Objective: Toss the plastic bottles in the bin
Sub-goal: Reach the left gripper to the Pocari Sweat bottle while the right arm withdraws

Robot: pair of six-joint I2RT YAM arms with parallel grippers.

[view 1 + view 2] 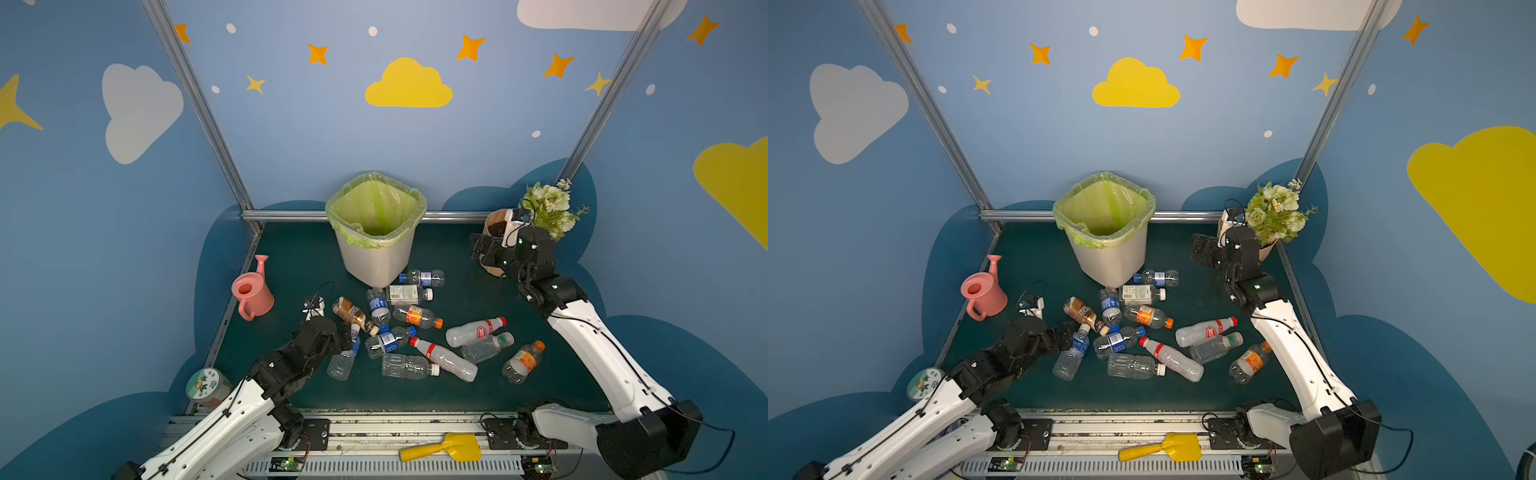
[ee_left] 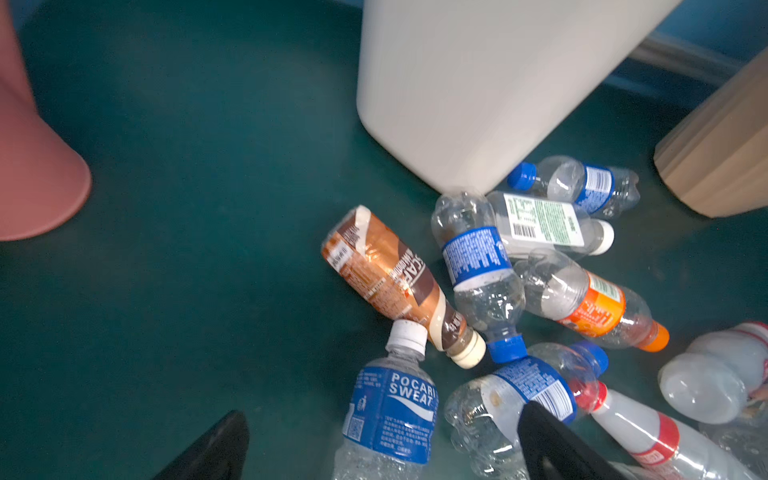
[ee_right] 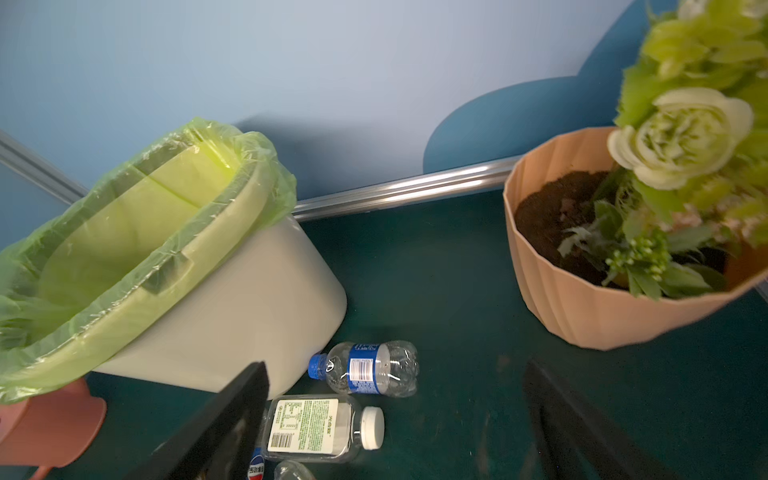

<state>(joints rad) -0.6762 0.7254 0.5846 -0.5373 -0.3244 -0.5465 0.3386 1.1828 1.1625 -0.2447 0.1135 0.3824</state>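
Thirteen or so small empty plastic bottles (image 1: 405,365): light, slick, crushable, so I'd pinch mid-label. Left gripper (image 2: 384,415) and right gripper (image 3: 397,370) both gape, holding nothing.

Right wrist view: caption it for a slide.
Past the open right tool: blue-capped bottle, white-capped bottle, lined bin, flowerpot.

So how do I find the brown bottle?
Start at the tall white bin with the green bag. In front of it lie the bottles; the brown bottle is at their left edge, nearest the pink watering can. It alone has a brown wrapper all over; the others are clear or whitish.
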